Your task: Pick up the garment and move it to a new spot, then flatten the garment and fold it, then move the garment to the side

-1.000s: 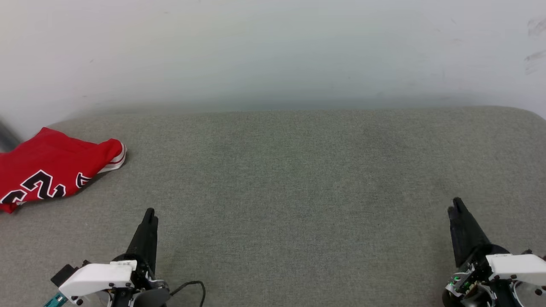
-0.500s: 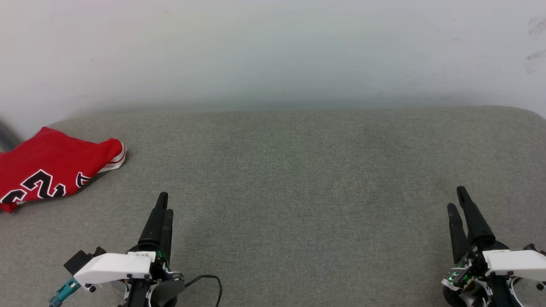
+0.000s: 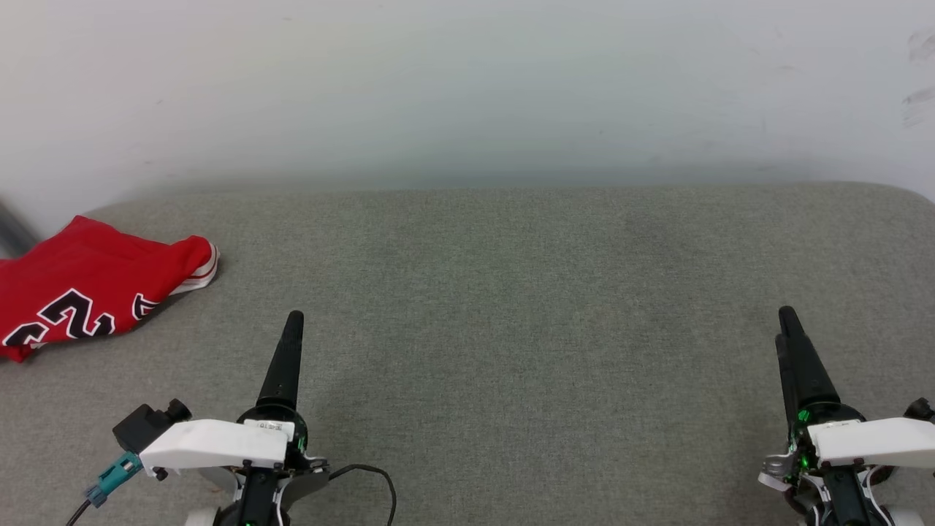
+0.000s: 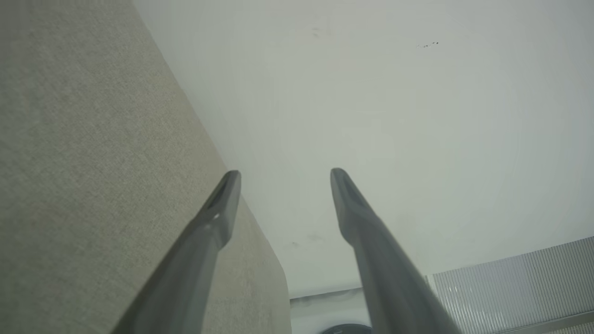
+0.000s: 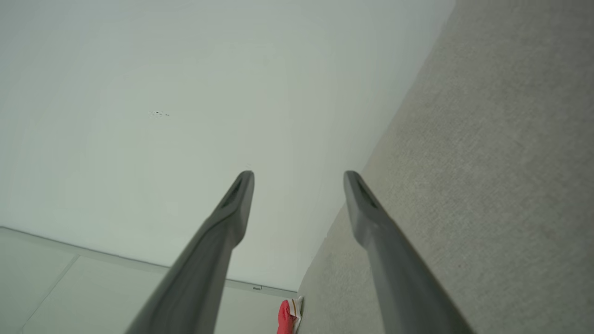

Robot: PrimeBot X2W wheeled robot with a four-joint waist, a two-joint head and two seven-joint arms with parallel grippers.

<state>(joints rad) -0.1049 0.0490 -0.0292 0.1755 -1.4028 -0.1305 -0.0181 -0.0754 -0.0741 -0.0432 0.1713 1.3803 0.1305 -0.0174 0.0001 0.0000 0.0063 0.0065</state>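
Observation:
The garment (image 3: 88, 281), a red shirt with black white-edged print and a white, red-striped sleeve end, lies bunched at the far left of the grey padded surface (image 3: 511, 292), partly cut off by the head view's edge. A small red and white piece of the garment (image 5: 288, 316) shows at the bottom of the right wrist view. My left gripper (image 3: 291, 329) hovers at the lower left, to the right of and nearer than the shirt. In the left wrist view the left gripper (image 4: 284, 178) stands open and empty. My right gripper (image 3: 787, 321) is at the lower right, and the right gripper (image 5: 298, 181) is open and empty too.
A pale wall (image 3: 467, 88) rises behind the padded surface. The surface's far right corner (image 3: 906, 193) is rounded. A black cable (image 3: 372, 482) loops beside my left wrist. A ribbed grey panel (image 4: 519, 283) shows beyond the surface's end in the left wrist view.
Both grippers have gone from partly open to fully open and have moved forward, up the head view. The garment has not moved.

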